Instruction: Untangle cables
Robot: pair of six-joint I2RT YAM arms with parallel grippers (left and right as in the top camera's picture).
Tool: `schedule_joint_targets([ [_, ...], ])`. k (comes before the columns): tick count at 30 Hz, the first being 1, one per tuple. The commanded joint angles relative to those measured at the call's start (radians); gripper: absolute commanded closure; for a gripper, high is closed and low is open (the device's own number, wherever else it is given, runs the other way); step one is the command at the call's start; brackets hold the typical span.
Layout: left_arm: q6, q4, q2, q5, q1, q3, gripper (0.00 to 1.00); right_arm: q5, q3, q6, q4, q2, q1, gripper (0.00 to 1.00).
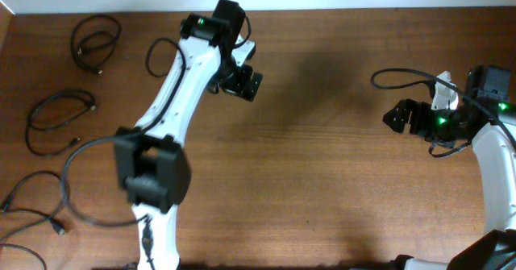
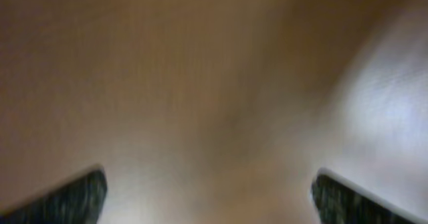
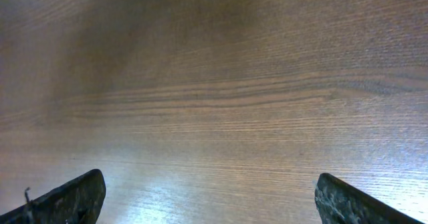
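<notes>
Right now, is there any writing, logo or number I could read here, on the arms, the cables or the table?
None: no words, logos or numbers are readable in any view.
left arm and right arm: only small green lights, no lettering visible.
cables and table: no marks visible.
Left wrist view: too blurred to tell.

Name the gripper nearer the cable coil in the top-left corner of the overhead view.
Left. The left gripper hovers right of the cable coil, mid-scene; the right gripper is far beyond it, at the far right.
</notes>
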Motion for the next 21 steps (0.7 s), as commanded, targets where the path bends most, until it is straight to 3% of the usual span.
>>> schedule_joint_targets([
  [1,0.112,0.285,-0.274,0.094,0.0,-0.323,0.01,0.009,0.016,0.001,0.0,0.001,-0.003,0.01],
  [9,0.13,0.806,-0.686,0.096,0.0,-0.978,0.01,0.009,0.016,0.001,0.0,0.001,-0.003,0.01],
  [14,0.132,1.117,-0.942,0.1,0.0,-1.265,0.01,0.009,0.016,0.001,0.0,0.001,-0.003,0.01],
  [21,0.137,1.439,-1.227,0.095,0.005,-1.49,0.01,0.009,0.016,0.001,0.0,0.001,-0.003,0.01],
])
